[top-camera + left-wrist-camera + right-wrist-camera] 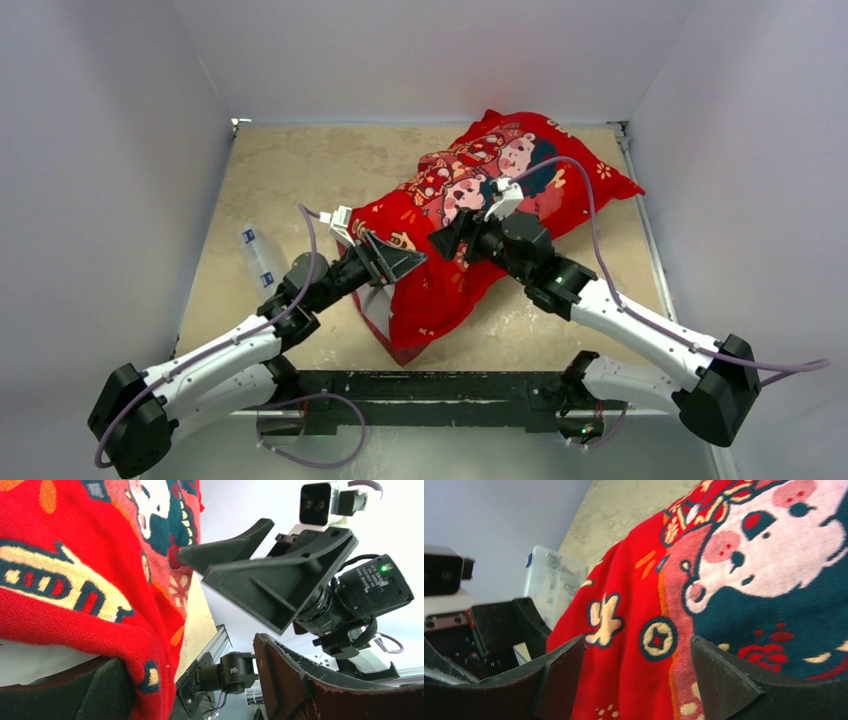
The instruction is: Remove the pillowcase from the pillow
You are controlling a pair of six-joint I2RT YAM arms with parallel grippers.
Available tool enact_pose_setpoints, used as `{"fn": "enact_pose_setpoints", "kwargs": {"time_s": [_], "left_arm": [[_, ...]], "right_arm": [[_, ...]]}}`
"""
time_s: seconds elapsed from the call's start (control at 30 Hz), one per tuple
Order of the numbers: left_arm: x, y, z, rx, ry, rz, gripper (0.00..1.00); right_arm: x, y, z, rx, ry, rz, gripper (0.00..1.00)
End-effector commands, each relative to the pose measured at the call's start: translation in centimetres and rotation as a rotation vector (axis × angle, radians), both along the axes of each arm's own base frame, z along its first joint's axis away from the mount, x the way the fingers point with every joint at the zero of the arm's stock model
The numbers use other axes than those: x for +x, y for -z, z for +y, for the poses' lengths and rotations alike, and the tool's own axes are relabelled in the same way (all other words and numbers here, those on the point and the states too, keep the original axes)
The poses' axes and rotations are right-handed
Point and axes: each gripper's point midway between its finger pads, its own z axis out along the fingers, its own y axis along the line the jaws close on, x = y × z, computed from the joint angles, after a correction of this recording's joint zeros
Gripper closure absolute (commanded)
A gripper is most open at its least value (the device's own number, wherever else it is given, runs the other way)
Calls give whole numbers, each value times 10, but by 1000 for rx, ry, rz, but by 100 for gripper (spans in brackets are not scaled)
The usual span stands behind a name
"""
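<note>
Pillowcase (624, 605) between spread right fingers (719, 680)

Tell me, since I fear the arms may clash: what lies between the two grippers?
Only a narrow strip of the red pillowcase separates the left gripper from the right gripper, as the top view shows.

The pillowcase (425, 290) hides the pillow (45, 660) but for a white sliver under its hem in the left wrist view. Both wrist views crop its print. What the clear container (555, 582) holds is too blurred to tell.
</note>
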Motion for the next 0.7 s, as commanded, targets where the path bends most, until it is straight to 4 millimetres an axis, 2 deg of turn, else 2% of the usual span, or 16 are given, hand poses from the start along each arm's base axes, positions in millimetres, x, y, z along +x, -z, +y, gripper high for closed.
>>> {"fn": "enact_pose_setpoints", "kwargs": {"time_s": [0.0,0.2,0.37,0.53,0.67], "left_arm": [[4,-46,-8,-67,-2,-132,24],[5,-67,-9,-124,-16,-168,23],[15,-78,-11,-83,-48,-183,22],[22,-90,-11,-92,-77,-191,21],[22,-89,-7,-117,-98,-172,20]], "right_arm": [[-15,-32,18,46,-104,-92,20],[-43,-42,40,101,-279,-146,21],[-56,-50,43,126,-340,-186,21],[-65,-38,49,126,-403,-189,21],[-62,-24,55,122,-407,-173,21]]}}
